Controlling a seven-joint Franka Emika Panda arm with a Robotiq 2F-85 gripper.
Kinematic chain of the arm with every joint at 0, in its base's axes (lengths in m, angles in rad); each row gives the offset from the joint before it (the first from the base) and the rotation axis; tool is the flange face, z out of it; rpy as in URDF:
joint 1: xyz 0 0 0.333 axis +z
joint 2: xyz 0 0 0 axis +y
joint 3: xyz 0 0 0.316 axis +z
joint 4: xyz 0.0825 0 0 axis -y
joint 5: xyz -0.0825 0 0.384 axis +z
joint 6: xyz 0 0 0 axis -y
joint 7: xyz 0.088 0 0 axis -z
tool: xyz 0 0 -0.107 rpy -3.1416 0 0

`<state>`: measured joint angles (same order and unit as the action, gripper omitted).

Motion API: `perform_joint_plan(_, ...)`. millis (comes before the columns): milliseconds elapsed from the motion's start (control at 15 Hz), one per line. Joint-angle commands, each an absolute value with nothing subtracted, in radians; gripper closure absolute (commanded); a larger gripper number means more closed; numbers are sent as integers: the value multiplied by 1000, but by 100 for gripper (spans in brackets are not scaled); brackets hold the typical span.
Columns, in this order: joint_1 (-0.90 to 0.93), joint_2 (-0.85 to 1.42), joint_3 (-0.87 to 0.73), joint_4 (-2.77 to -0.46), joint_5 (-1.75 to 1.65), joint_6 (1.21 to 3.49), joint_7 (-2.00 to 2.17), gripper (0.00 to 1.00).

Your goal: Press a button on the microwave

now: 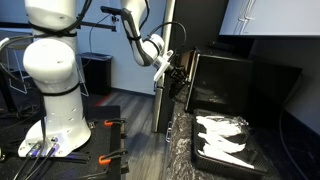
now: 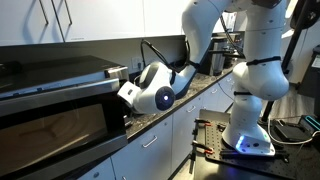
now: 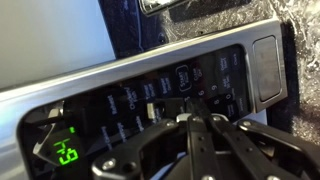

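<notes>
The microwave (image 1: pixel 235 85) is a large black box on the dark speckled counter; in an exterior view (image 2: pixel 50 110) its door and silver top fill the left side. In the wrist view its black control panel (image 3: pixel 160 95) with white-labelled buttons runs slantwise, and a green display (image 3: pixel 65 152) glows at lower left. My gripper (image 3: pixel 197 115) is shut with nothing in it, fingertips together, right at the keypad buttons; whether they touch is unclear. In both exterior views the gripper (image 1: pixel 178 68) (image 2: pixel 126 100) is at the microwave's front face.
Crumpled silver-white foil (image 1: pixel 225 140) lies in a black tray beside the microwave. The robot base (image 1: pixel 55 120) stands on a black table beside the counter, with cables and tools around it. White cabinets (image 2: pixel 165 145) run below the counter edge.
</notes>
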<state>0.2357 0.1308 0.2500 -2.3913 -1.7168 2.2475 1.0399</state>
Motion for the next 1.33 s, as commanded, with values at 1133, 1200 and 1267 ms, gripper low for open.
perform_joint_plan(1133, 368, 59, 404, -2383, -877, 2050, 389, 100)
perform_joint_plan(1200, 383, 41, 413, -2380, -823, 2005, 383, 100)
perform_joint_plan(1267, 398, 20, 422, -2380, -776, 1956, 386, 100)
